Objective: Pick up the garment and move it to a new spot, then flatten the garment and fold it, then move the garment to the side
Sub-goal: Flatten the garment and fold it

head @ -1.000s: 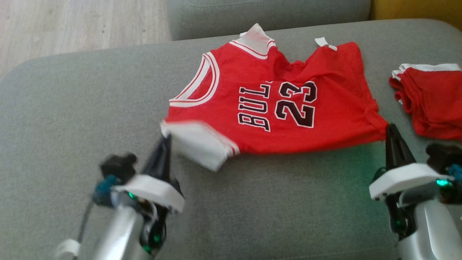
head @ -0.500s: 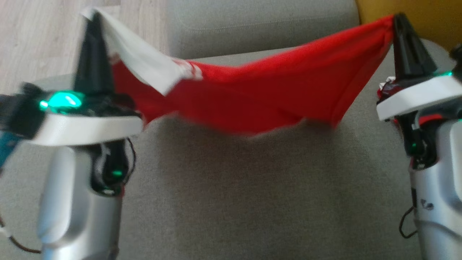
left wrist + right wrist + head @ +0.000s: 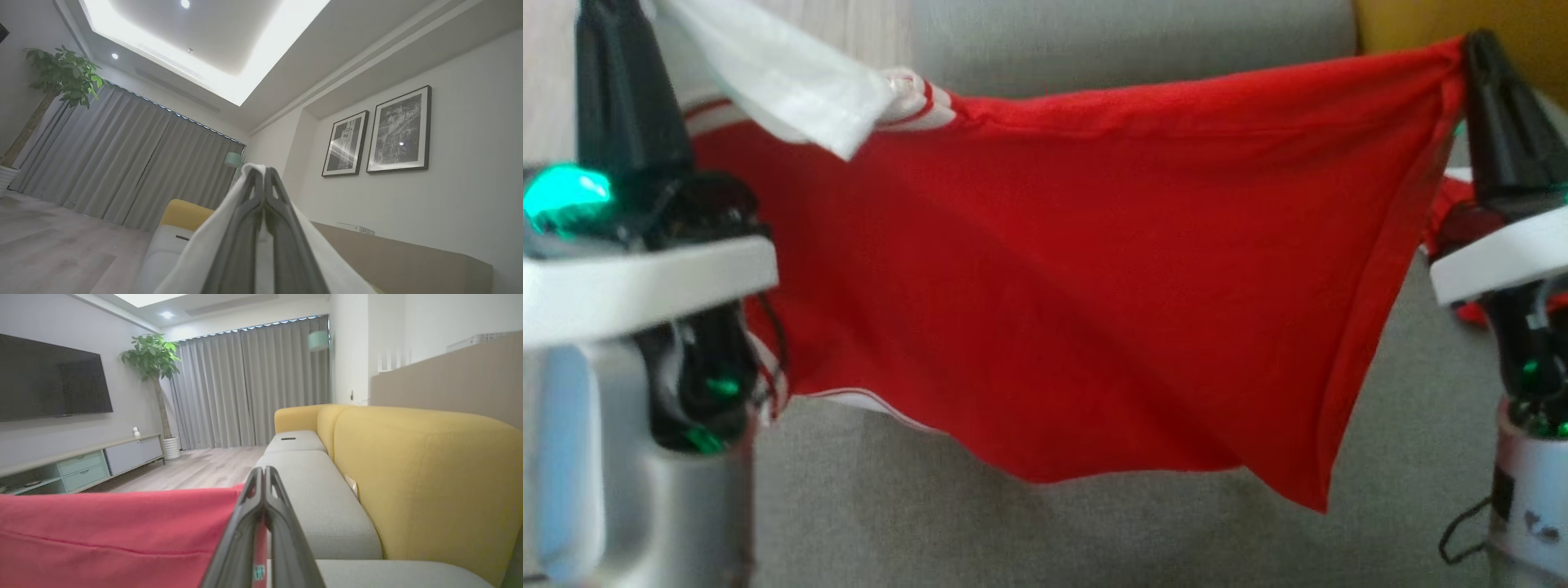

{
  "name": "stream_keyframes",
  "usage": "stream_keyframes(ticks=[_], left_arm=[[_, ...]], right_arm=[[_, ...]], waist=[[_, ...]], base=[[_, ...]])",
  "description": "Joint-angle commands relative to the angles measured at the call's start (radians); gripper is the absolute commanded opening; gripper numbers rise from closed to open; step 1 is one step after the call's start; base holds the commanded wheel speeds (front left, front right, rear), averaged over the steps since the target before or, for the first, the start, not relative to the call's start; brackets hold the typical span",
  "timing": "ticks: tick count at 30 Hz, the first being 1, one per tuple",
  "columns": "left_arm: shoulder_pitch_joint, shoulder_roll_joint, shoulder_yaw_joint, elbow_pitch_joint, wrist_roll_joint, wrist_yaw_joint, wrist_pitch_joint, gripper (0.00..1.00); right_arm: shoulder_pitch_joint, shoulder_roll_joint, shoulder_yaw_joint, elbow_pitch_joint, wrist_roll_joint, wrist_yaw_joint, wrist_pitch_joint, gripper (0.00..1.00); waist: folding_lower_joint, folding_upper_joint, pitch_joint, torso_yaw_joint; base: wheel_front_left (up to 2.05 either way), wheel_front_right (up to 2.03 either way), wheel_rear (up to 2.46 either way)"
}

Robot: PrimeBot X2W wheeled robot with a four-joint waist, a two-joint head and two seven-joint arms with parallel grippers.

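Observation:
The garment (image 3: 1054, 269), a red basketball jersey with white trim, hangs stretched in the air between both grippers above the grey sofa seat (image 3: 1013, 531). My left gripper (image 3: 609, 33) is shut on its white-trimmed corner at the upper left; white cloth (image 3: 196, 253) drapes over the closed fingers in the left wrist view. At the upper right, my right gripper (image 3: 1478, 49) is shut on the red corner, and red fabric (image 3: 122, 535) spreads to the left of its closed fingers. The jersey's print faces away and is hidden.
Another red garment (image 3: 1450, 204) lies partly hidden behind the right gripper. The yellow sofa back (image 3: 408, 473) rises on the right. Wooden floor (image 3: 547, 90) lies beyond the sofa's left edge, with a TV cabinet (image 3: 81, 461) and a potted plant (image 3: 153, 363) farther off.
The jersey went from lying flat on the seat, pinched at two near corners, to being lifted and stretched wide in the air. Both grippers rose and spread apart; more cloth now hangs down.

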Motion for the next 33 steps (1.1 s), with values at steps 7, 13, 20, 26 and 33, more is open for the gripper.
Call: stream_keyframes(ticks=[7, 13, 20, 26, 33], left_arm=[[-0.363, 0.127, 0.039, 0.175, 0.003, -0.05, 0.098, 0.0], [-0.742, 0.215, 0.043, 0.533, 0.052, -0.104, 0.059, 0.0], [-1.017, 0.239, 0.036, 0.831, 0.085, -0.134, -0.058, 0.0], [-1.041, 0.208, 0.015, 0.979, 0.068, -0.163, -0.094, 0.0], [-0.799, 0.173, -0.05, 0.981, 0.039, -0.175, -0.1, 0.0]], right_arm=[[-0.332, -0.016, 0.052, 0.12, -0.009, 0.007, 0.033, 0.0], [-0.734, -0.071, 0.114, 0.484, -0.062, 0.007, -0.106, 0.0], [-1.036, -0.077, 0.108, 0.827, -0.138, 0.007, -0.368, 0.0], [-1.079, -0.067, 0.107, 1.057, -0.151, 0.007, -0.534, 0.0], [-0.917, -0.075, 0.205, 1.226, -0.087, 0.007, -0.559, 0.0]], waist=[[0.0, 0.0, 0.207, -0.004], [0.0, 0.0, 0.33, -0.015], [0.0, 0.0, 0.362, -0.004], [0.0, 0.0, 0.349, 0.018], [0.0, 0.0, 0.309, 0.045]], base=[[0.0, 0.0, 0.0], [0.0, 0.0, 0.0], [0.0, 0.0, 0.0], [0.0, 0.0, 0.0], [0.0, 0.0, 0.0]])
